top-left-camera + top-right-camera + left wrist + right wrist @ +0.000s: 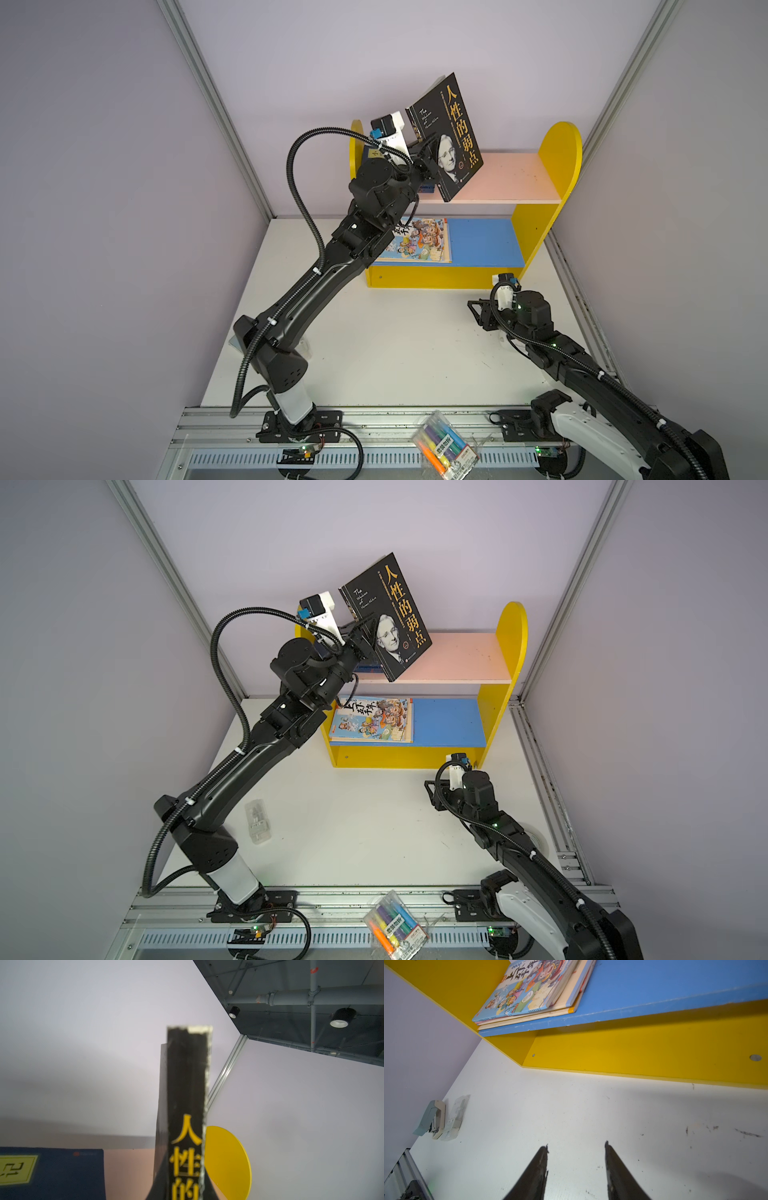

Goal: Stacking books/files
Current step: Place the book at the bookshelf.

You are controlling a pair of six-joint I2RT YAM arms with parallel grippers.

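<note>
The left gripper (428, 160) was squeezed tight on the black book (451, 133), the one with a man's face on the front. It held the book from the spine side, with one finger on each cover. The book was up in the air and tipped over, above the pink top shelf (511, 174). Its lowest corner was close to the front edge of that shelf, but it was too hard to tell if it touched.

A navy book (62, 1172) with a yellow label lay flat on the same shelf, just beside the black one. On the blue shelf (482, 243) below, a pile of cartoon books (419, 241) lay flat. The right gripper (576, 1145) was spread apart and held nothing. It sat low over the white table (395, 340), in front of the bookcase.

The step looked like laying the black book on top of the navy one. To do it well, the arm would need to turn the book flat first. Then it should line up the edges and come down slowly. The low corner could bump the navy book and push it crooked, so it should go in gently. The fingers should let go only when the book lay fully on the pile.
</note>
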